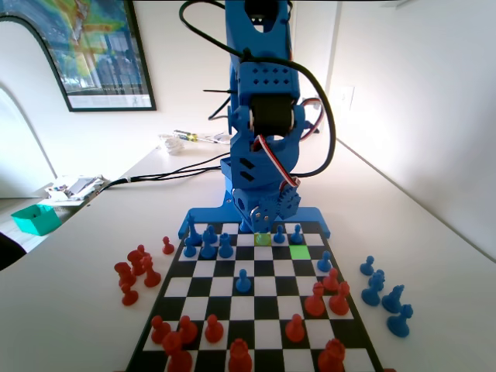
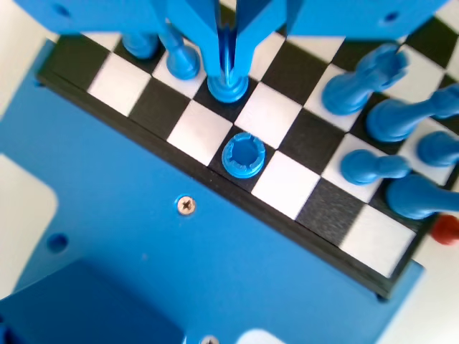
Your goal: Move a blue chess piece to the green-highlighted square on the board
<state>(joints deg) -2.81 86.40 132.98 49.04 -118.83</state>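
Reaching down over the far rows of the board (image 1: 256, 310), the gripper (image 1: 262, 221) is seen low at the blue arm's end in the fixed view, just above the duller yellow-green square (image 1: 263, 239). In the wrist view the gripper (image 2: 228, 68) is closed together on the blue chess piece (image 2: 228, 84) — the slender stem is pinched between the two jaws, and the round base is seen on or just over a black square; whether it touches the board cannot be told. A round crown-topped blue piece (image 2: 243, 155) stands one square nearer the board's dark edge, apart from the held piece. Other blue pieces (image 2: 380, 122) are grouped to the right in the wrist view, some tilted in the picture. In the fixed view the green-highlighted square (image 1: 299, 252) lies one row nearer the camera and to the right of the gripper — it is unoccupied. Red pieces (image 1: 314, 302) are spread over the near rows, and more red pieces (image 1: 136, 271) stand off the board on the left of the table (image 1: 70, 294)
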